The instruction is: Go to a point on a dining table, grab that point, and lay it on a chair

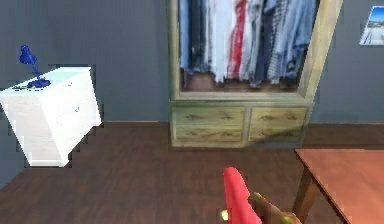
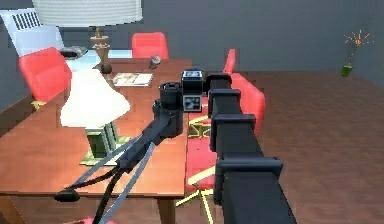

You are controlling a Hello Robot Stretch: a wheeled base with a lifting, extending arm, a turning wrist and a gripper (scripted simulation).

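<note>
Wardrobe [image 1: 245,70]: open front, packed with hanging clothes, two drawers below, against the grey wall.
Dining table [image 2: 40,150]: brown wood, across the arm side view's left; this is where the task's thing lies, but which item it is cannot be told.
Arm [image 2: 235,150]: a dark square bar rising from the bottom edge, along the table's side.
Dresser [image 1: 50,115]: white, at the forward view's left, with a blue desk lamp [image 1: 32,68] on top.
Red chairs [image 2: 45,72]: set around the table; one stands under the arm.
White-shaded lamp [image 2: 92,100]: stands on the table, just left of the gripper's body.
Gripper [image 2: 85,200]: its thin fingers reach down-left over the tabletop. They are spread apart, and it holds nothing.
Flat booklet [image 2: 132,78]: lies on the table beyond the lamp.
</note>
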